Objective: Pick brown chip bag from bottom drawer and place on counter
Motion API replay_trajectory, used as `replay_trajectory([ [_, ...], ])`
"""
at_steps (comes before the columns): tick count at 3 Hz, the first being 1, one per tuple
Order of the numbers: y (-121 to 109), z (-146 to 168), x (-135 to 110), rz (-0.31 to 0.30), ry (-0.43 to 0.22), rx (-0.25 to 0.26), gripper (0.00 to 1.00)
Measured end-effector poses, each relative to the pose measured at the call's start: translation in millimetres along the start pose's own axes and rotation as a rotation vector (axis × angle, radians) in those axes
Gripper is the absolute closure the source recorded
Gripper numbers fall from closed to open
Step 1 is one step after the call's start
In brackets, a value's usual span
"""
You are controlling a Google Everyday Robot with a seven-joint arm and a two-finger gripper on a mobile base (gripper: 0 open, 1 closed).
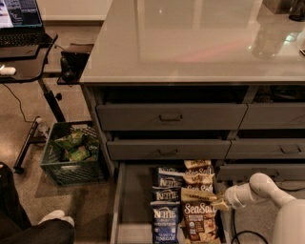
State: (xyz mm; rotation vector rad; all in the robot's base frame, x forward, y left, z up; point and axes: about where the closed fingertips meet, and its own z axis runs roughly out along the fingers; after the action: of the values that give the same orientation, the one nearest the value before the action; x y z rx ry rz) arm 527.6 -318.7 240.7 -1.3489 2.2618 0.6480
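Observation:
The bottom drawer (135, 205) is pulled open and holds two rows of bags. The brown chip bag (199, 223) with white "Sea Salt" lettering lies at the front of the right row, with more brown bags (198, 172) behind it. Blue Kettle bags (165, 217) fill the left row. My gripper (220, 204), on a white arm coming in from the lower right, sits at the upper right edge of the front brown bag, low inside the drawer. The glossy pale-grey counter (190, 43) spans the top of the cabinet.
Two shut grey drawers with bar handles (170, 117) sit above the open one. A green crate (71, 153) of bags stands on the floor to the left, next to a black desk with a laptop (21, 21). A person's leg and shoe (51, 220) are at the lower left. Dark objects (281, 5) stand on the counter's far right.

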Motion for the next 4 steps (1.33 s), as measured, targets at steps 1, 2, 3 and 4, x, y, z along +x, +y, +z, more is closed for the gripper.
replay_trajectory([
  [1, 0, 0, 0, 0.000, 0.000, 0.000, 1.00],
  [2, 0, 0, 0, 0.000, 0.000, 0.000, 1.00],
  [3, 23, -3, 0, -0.030, -0.008, -0.011, 1.00],
  [4, 45, -5, -1, -0.059, -0.016, -0.021, 1.00],
])
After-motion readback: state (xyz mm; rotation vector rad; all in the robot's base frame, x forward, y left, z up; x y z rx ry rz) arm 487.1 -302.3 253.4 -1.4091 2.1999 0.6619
